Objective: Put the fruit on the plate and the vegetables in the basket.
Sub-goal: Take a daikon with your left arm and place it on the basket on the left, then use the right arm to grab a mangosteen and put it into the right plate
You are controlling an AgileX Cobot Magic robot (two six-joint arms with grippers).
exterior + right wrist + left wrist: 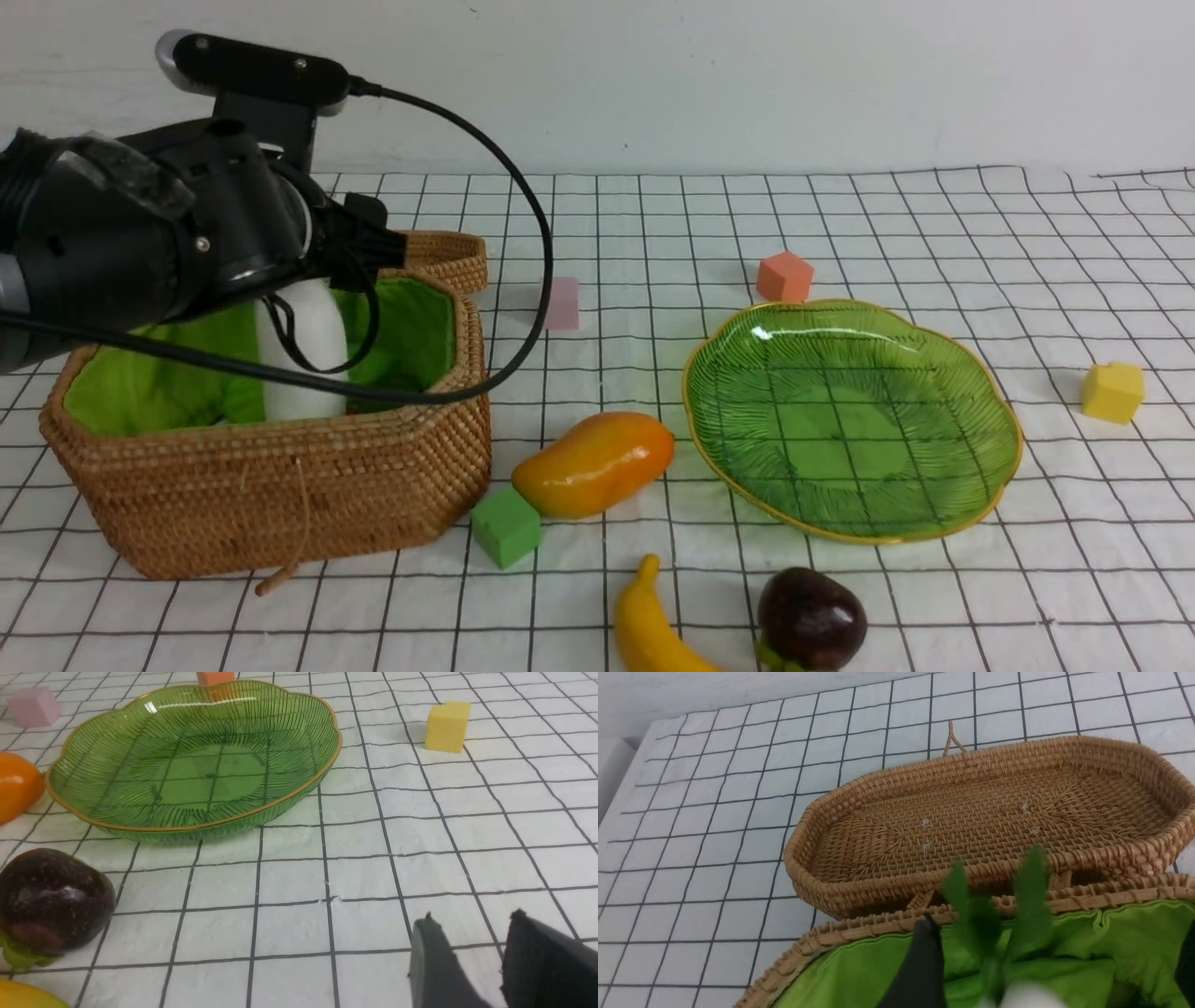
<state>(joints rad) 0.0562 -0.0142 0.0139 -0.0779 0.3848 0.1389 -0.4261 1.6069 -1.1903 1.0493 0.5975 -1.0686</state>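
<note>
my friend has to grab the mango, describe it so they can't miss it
Find the wide green glass plate. Just to its left, between it and the wicker basket, lies the mango. It is plump, glossy and orange, unlike the small matte green cube beside it or the slim yellow banana.

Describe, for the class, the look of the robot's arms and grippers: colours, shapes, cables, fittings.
The left arm is glossy black with rounded sections, small bolts and a pale ring; a black cable loops from its boxy wrist mount. The left gripper's visible finger is dark and blurred. The right gripper shows two dark grey, tapering fingers.
</note>
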